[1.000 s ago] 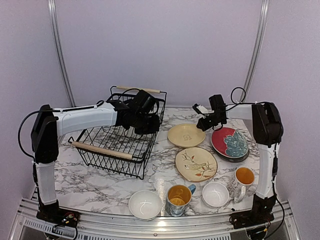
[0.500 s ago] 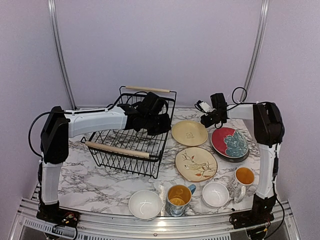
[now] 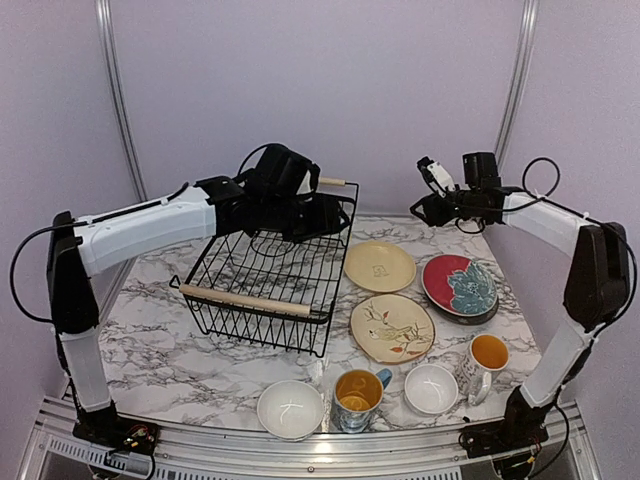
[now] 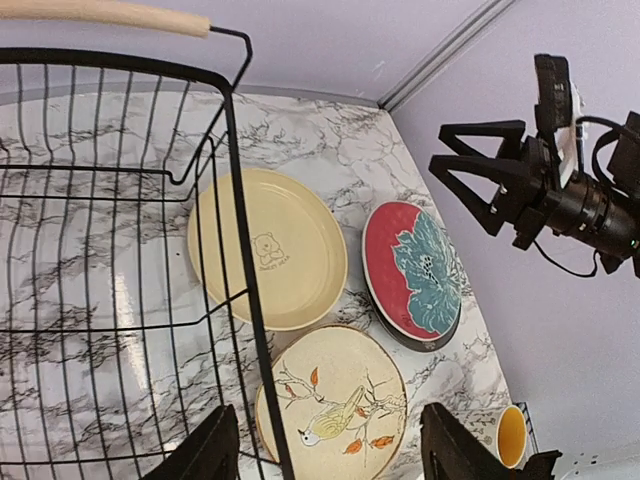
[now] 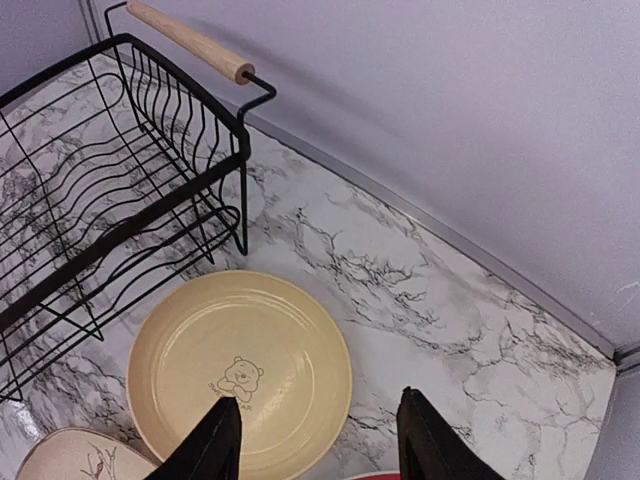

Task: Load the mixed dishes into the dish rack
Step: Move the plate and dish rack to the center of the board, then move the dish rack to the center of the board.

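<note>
Since 1 s ago: the dish rack has slid right and now sits just beside the plates. The left arm has lifted, and the left claw hangs above the rack's far-right corner. The right arm has pulled up and back off the plates, so the right claw is high over the far right of the table.

Top view: the rack holds nothing, 0 dishes loaded. All dishes are on the table:
- pale yellow plate, just right of the rack's right wall
- bird plate, nearer than the yellow one
- red plate, further right, with a teal flower painted on it and a dark plate under it
- 2 bowls and 2 mugs, along the near edge; the bowls look empty

Key relation: the yellow plate lies below both claws, right of and nearer than the left claw, left of and nearer than the right claw. It is round, so there is no long axis to line up. Judged: either arm reaches it, and the right one has no rack wire in its way.

Left wrist view: the left claw has its fingers spread with nothing between them. The rack's right wall crosses the frame and the yellow plate shows past it; cannot tell if they touch. The right claw is also in view, fingers apart in midair.

Right wrist view: the right claw is apart and empty. The yellow plate is directly below it. The rack corner and a wooden handle are at upper left.
</note>
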`<action>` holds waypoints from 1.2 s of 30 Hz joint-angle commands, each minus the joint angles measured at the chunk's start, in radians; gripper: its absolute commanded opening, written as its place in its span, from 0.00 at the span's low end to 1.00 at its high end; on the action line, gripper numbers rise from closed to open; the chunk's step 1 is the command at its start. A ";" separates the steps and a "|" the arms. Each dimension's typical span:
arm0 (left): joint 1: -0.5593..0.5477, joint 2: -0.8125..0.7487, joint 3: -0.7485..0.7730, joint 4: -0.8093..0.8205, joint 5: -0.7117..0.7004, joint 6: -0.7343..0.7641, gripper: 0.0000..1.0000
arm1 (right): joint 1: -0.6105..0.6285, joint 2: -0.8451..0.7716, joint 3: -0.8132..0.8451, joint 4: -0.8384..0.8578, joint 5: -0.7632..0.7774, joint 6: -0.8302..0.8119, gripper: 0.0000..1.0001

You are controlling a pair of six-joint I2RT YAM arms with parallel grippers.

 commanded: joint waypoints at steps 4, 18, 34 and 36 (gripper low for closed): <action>0.186 -0.389 -0.284 -0.185 -0.243 0.186 0.67 | 0.022 -0.128 -0.095 -0.065 -0.216 0.020 0.52; 0.441 -0.487 -0.672 -0.125 -0.255 0.142 0.64 | 0.138 -0.121 -0.253 0.109 -0.029 -0.047 0.37; 0.394 -0.697 -0.911 0.027 0.028 0.146 0.60 | 0.361 0.012 -0.224 0.138 0.149 -0.100 0.31; 0.371 -0.730 -0.935 0.035 0.057 0.128 0.60 | 0.365 0.015 -0.221 0.139 0.145 -0.104 0.32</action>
